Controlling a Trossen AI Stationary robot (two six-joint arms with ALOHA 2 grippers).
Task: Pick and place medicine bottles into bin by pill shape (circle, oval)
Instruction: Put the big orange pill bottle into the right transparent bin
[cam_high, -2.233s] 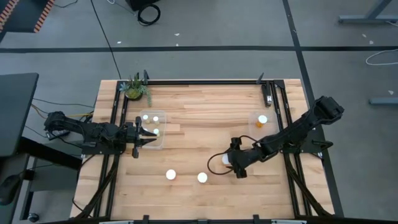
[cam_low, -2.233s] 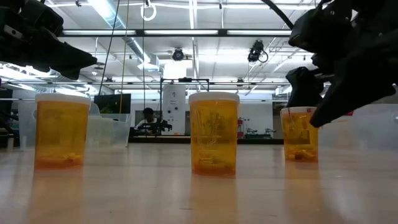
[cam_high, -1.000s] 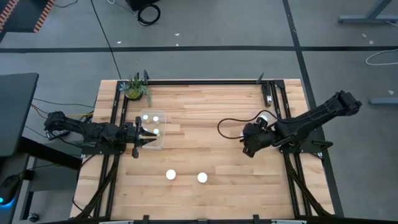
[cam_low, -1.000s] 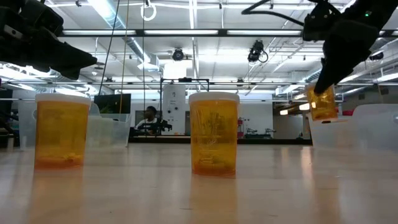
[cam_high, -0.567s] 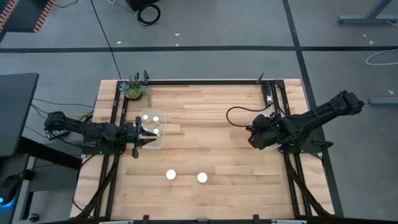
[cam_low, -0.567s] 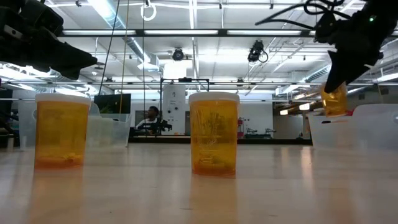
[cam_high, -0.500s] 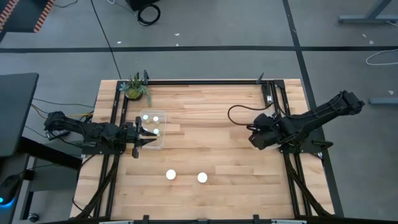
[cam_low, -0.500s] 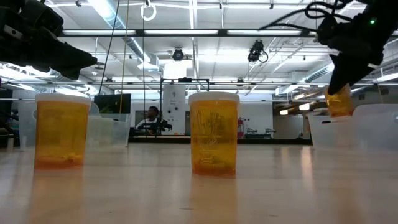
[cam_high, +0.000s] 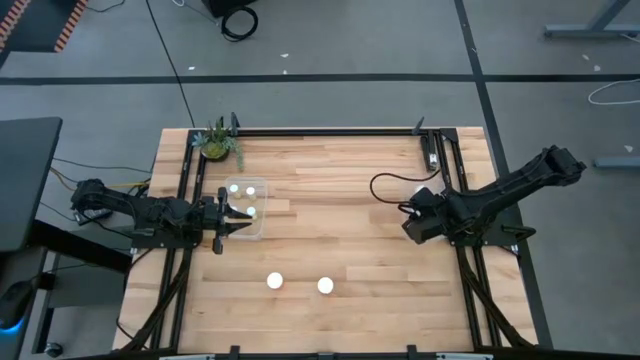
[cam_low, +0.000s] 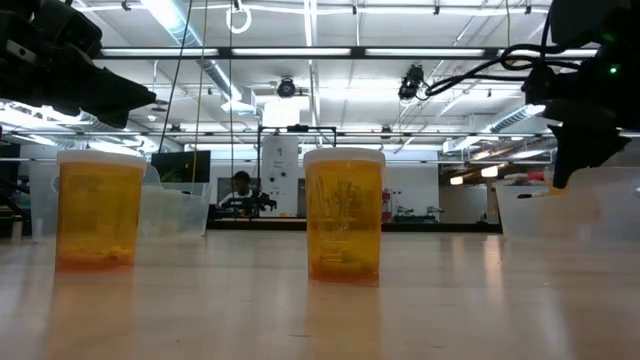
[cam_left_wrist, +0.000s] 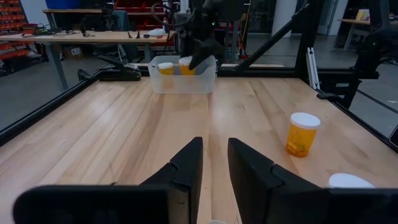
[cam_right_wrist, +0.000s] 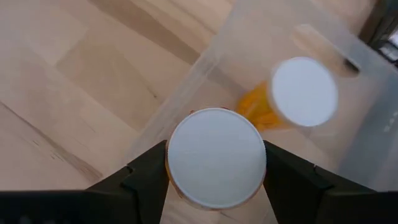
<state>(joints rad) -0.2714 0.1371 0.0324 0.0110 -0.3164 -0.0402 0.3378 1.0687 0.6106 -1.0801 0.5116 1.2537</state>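
Note:
My right gripper (cam_high: 415, 222) is shut on a medicine bottle whose round white cap (cam_right_wrist: 216, 157) fills the right wrist view. It is over the clear right bin (cam_right_wrist: 249, 56), just inside the bin's wall. Another orange bottle (cam_right_wrist: 298, 93) lies in that bin. My left gripper (cam_high: 240, 222) waits empty, with a narrow gap between its fingers, beside the clear left bin (cam_high: 262, 222), which holds four white-capped bottles (cam_high: 251, 190). Two more bottles (cam_high: 274, 282) (cam_high: 325, 286) stand upright on the table near its front edge. My right gripper pinches the bottle between its two fingers (cam_right_wrist: 146, 174), one on each side just below the cap's rim (cam_right_wrist: 175, 163). The fingers point down from above. The bottle is upright with its cap up; whether its base touches the bin floor is hidden.
A green potted plant (cam_high: 217, 142) stands at the far left corner. Black frame rails (cam_high: 440, 150) run along the table's sides and far edge. In the low view the two standing bottles (cam_low: 98, 208) (cam_low: 344, 213) are in front, and the right bin (cam_low: 540, 215) is at the right.
My right gripper has carried the bottle toward the table's right edge, from above the open table to the right bin. The bottle has stayed upright in the shut fingers.

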